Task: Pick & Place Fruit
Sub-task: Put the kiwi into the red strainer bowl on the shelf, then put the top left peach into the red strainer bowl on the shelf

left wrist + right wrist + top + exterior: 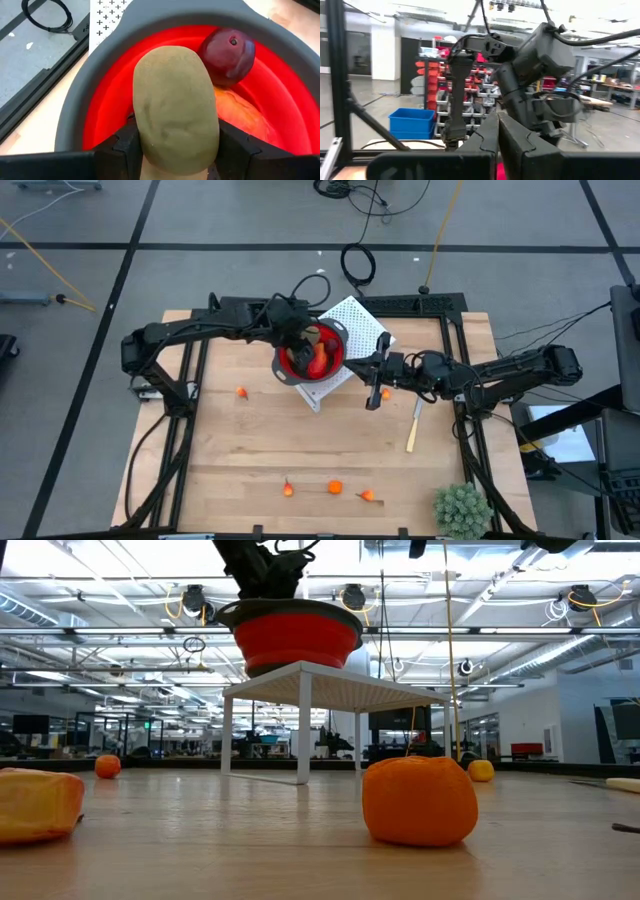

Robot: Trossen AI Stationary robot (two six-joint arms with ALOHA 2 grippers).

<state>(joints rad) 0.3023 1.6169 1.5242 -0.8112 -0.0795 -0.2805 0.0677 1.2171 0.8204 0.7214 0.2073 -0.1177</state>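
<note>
My left gripper (300, 345) hangs over the red bowl (312, 356), which stands on a white perforated stand (330, 690). It is shut on an olive-brown oval fruit (175, 105). A dark red ball (227, 50) and a red-orange piece (240, 115) lie inside the bowl. My right gripper (376, 385) is shut and hovers just right of the stand, next to a small orange fruit (386, 392). Other orange pieces lie on the table at the left (241, 392) and near the front edge (335, 487). My left gripper pinches the olive-brown oval between its two fingers (127, 147), one on each long side (210, 145) near the end closest to the wrist. It comes from above, pointing down into the bowl. The oval's free end (170, 60) sticks out over the bowl's inside.
A pale yellow stick (412, 430) lies right of centre. A spiky green plant ball (462, 510) sits at the table's near right corner. Black frame rails (190, 395) run along both table sides. The wood between the stand and the front orange pieces is bare.
</note>
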